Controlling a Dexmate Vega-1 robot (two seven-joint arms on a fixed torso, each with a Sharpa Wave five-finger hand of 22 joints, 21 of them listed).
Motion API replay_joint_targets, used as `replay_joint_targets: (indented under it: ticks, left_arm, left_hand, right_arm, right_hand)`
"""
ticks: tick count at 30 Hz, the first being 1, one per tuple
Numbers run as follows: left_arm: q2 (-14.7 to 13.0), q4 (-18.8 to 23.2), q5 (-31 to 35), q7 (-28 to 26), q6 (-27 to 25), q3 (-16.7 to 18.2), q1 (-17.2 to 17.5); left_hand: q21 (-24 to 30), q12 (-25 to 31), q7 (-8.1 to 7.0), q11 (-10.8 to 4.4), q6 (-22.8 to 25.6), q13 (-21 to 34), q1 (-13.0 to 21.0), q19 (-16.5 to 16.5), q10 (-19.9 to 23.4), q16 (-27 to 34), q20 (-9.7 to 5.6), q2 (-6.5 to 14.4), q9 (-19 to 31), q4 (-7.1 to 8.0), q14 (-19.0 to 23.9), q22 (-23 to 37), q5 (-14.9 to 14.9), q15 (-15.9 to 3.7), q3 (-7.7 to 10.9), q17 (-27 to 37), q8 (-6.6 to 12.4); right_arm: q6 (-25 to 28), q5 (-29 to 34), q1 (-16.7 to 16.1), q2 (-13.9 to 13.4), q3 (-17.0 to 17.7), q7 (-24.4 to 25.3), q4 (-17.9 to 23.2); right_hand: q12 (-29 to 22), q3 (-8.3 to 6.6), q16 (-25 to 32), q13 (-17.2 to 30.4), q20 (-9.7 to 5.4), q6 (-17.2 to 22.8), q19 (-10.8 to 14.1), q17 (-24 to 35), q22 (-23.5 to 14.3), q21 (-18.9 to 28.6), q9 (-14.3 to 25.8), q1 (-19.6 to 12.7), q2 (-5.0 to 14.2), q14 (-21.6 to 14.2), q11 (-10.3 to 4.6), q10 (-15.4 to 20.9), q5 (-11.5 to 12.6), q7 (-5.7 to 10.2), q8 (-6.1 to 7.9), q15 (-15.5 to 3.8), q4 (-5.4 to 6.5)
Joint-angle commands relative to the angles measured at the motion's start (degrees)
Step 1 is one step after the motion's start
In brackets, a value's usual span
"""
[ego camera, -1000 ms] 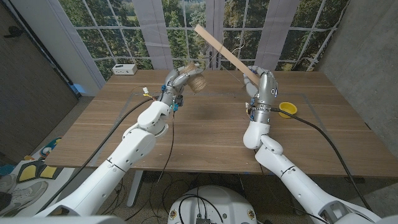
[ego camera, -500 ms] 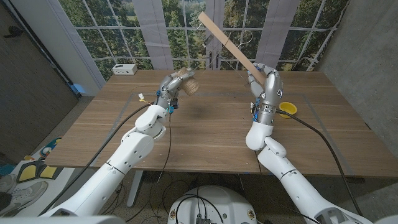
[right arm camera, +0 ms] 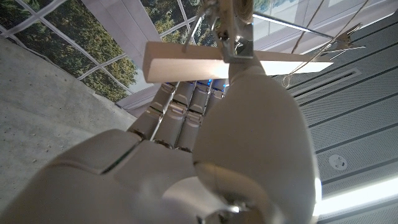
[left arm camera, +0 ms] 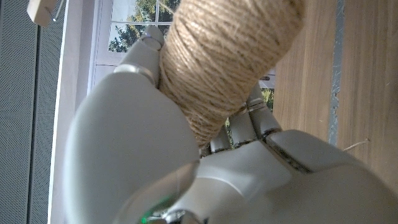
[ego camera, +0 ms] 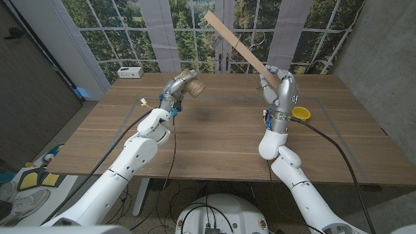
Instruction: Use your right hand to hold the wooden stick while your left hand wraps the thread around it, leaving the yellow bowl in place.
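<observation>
Behind the wooden bench stood a wall of windows with green trees outside, and a small white box lay at the far left corner, about ten o'clock from the bench centre. At about two o'clock, near the right edge, sat the yellow bowl, apart from both arms.

The right hand had its fingers closed around the lower end of the wooden stick, which rose slanted toward eleven o'clock, well above the bench. The left hand gripped the spool of thread, raised over the bench at about eleven o'clock, its fingers wrapped around it.

For a good wrap, I judged the right hand should keep the stick steady while the left carried the spool around it with light tension, so that the turns lie tight. Both arms should keep away from the bowl.
</observation>
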State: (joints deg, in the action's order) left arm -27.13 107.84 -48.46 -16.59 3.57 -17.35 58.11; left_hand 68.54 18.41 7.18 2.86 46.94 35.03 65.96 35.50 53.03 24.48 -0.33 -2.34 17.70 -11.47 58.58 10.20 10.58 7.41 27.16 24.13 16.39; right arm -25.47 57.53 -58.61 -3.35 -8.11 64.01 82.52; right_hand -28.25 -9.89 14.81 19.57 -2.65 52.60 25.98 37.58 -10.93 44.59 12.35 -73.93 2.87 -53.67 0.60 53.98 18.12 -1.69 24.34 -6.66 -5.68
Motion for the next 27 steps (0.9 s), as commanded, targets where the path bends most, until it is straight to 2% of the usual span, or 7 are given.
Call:
replay_joint_targets:
  ticks: [1,5,10,12,14,18,27]
  left_arm:
    - [-0.4,2.0,-1.3,-0.4,1.4,1.0,0.9]
    - [-0.8,3.1,-1.3,-0.4,1.9,1.5,1.6]
    - [-1.5,4.8,-0.2,-1.9,2.6,2.4,2.6]
    - [-1.4,5.2,-0.5,-2.2,2.8,2.8,2.9]
    - [-1.8,5.9,0.5,-3.6,2.7,3.2,3.3]
    - [-1.5,6.0,0.3,-4.3,2.8,3.5,3.3]
    - [-1.8,6.6,0.3,-4.7,1.7,3.4,2.0]
  left_hand:
    - [8.7,-0.2,-0.25,-3.76,5.3,-0.1,7.2,2.6,3.4,-0.4,-9.92,10.2,0.3,2.28,17.1,0.3,-0.1,-20.63,5.78,-0.4,-0.15]
    - [8.8,-0.3,-0.34,-3.83,5.3,-0.3,7.2,2.6,3.4,-0.7,-9.93,10.2,0.3,2.27,17.0,0.3,-0.1,-20.64,5.84,-0.7,-0.17]
    - [8.9,-0.4,-0.36,-3.8,5.4,-0.4,7.2,2.6,3.4,-1.1,-9.94,10.3,0.4,2.27,17.0,0.3,-0.1,-20.65,5.91,-1.2,-0.24]
    - [8.9,-0.5,-0.39,-3.84,5.4,-0.5,7.2,2.5,3.4,-1.2,-9.94,10.3,0.5,2.27,17.0,0.3,-0.1,-20.65,5.92,-1.3,-0.24]
    - [9.0,-0.5,-0.34,-3.75,5.4,-0.5,7.2,2.5,3.4,-1.3,-9.91,10.3,0.5,2.29,17.0,0.3,-0.1,-20.67,5.95,-1.5,-0.27]
    - [9.0,-0.6,-0.4,-3.83,5.4,-0.6,7.2,2.5,3.4,-1.6,-9.91,10.3,0.6,2.29,17.0,0.3,-0.1,-20.68,6.0,-1.8,-0.31]
    - [9.1,-0.8,-0.34,-3.95,5.3,-0.7,7.1,2.4,3.4,-1.9,-9.9,10.3,0.7,2.32,17.4,0.3,-0.1,-20.68,6.04,-2.3,-0.48]
  right_arm:
    - [-1.7,10.1,-0.9,5.0,6.4,0.0,-1.8]
    - [-1.6,11.4,-0.6,5.9,8.1,0.0,-2.9]
    - [-1.8,6.1,-0.5,4.2,6.9,0.0,-4.1]
    - [-2.3,2.6,-0.5,2.6,5.6,0.0,-4.3]
    - [-3.8,-5.3,-0.6,-0.9,2.4,-0.3,-4.2]
    - [-4.4,-15.0,-1.0,-6.4,-2.8,-0.5,-2.5]
    - [-6.6,-24.3,-1.1,-14.6,-9.9,-0.3,0.7]
  right_hand:
    - [-6.5,0.27,-0.2,6.8,-4.31,5.4,-0.3,0.3,-0.1,0.4,7.9,-6.5,6.59,-1.5,-4.1,6.0,0.5,5.28,0.41,-6.96,0.09]
    - [-6.4,0.31,-0.2,6.8,-4.36,5.4,-0.4,0.4,0.0,0.5,7.9,-6.5,6.55,-1.5,-4.17,6.0,0.5,5.36,0.39,-6.93,0.07]
    - [-6.4,0.38,-0.3,6.8,-4.38,5.5,-0.5,0.4,0.0,0.7,7.9,-6.5,6.54,-1.5,-4.02,6.0,0.5,5.37,0.44,-6.93,0.06]
    - [-6.3,0.41,-0.3,6.8,-4.38,5.4,-0.5,0.4,0.0,0.8,7.9,-6.5,6.56,-1.5,-4.11,6.0,0.5,5.35,0.4,-6.96,0.06]
    - [-6.4,0.4,-0.3,6.9,-4.34,5.4,-0.5,0.4,0.0,0.9,7.9,-6.6,6.58,-1.5,-4.08,6.1,0.5,5.31,0.4,-6.98,0.03]
    - [-6.3,0.44,-0.4,6.8,-4.29,5.4,-0.5,0.4,0.0,1.1,8.0,-6.6,6.6,-1.5,-4.2,6.1,0.5,5.23,0.43,-6.97,0.03]
    - [-6.2,0.54,-0.5,7.1,-4.31,5.3,-0.8,0.6,0.0,1.5,7.9,-6.6,6.6,-1.5,-4.21,6.0,0.5,5.3,0.38,-7.02,0.08]
